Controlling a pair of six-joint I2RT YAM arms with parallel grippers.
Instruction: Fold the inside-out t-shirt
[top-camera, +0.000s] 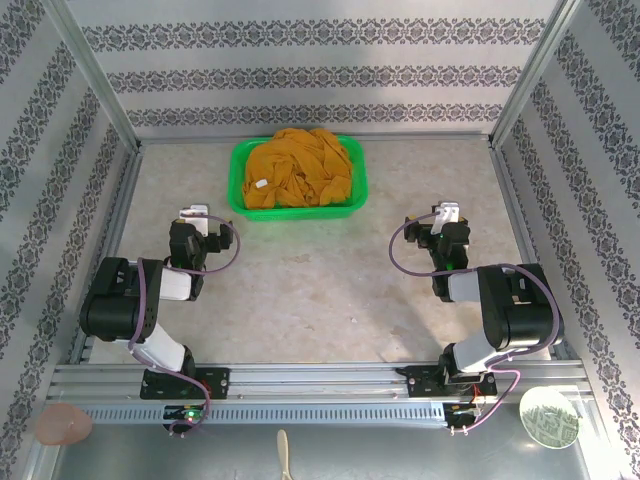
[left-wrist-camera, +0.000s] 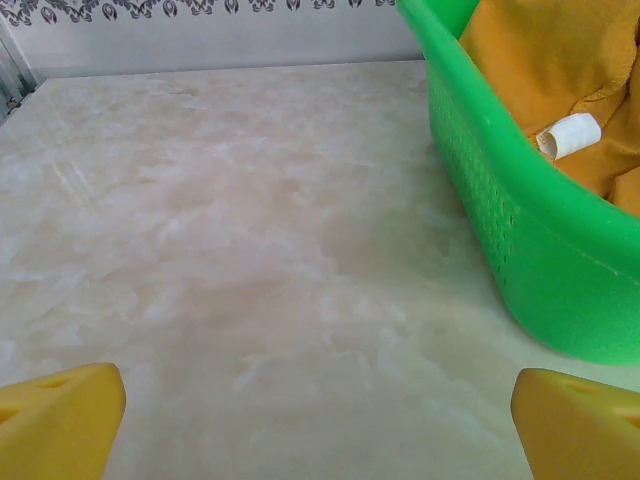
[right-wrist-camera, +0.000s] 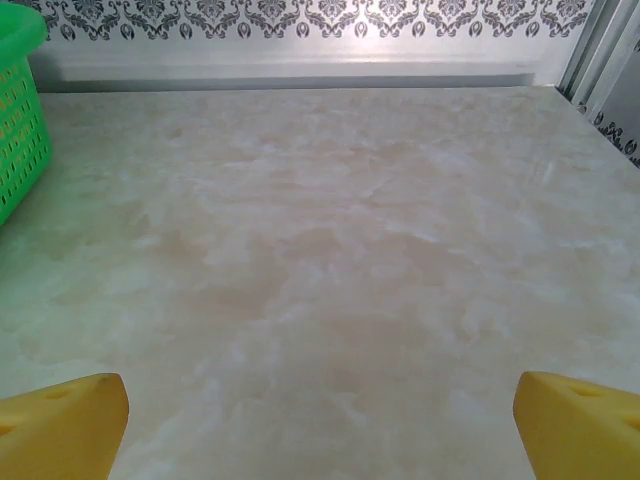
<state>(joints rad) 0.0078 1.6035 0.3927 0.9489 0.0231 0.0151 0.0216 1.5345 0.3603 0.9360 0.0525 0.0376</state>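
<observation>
Inside the green basket (top-camera: 237, 185): inside-out t-shirt (top-camera: 300, 168) lies bunched, awaiting pickup | left pincer (top-camera: 193, 213) just left of basket, spread wide, empty | right pincer (top-camera: 450, 212) right of basket, likewise spread, ready to reach

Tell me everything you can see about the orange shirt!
The mustard-orange t-shirt looks like soft cotton. It lies crumpled in a heap, filling the green plastic basket at the far middle of the table. A small, curled white label shows on its left side. Only the basket touches it.
</observation>
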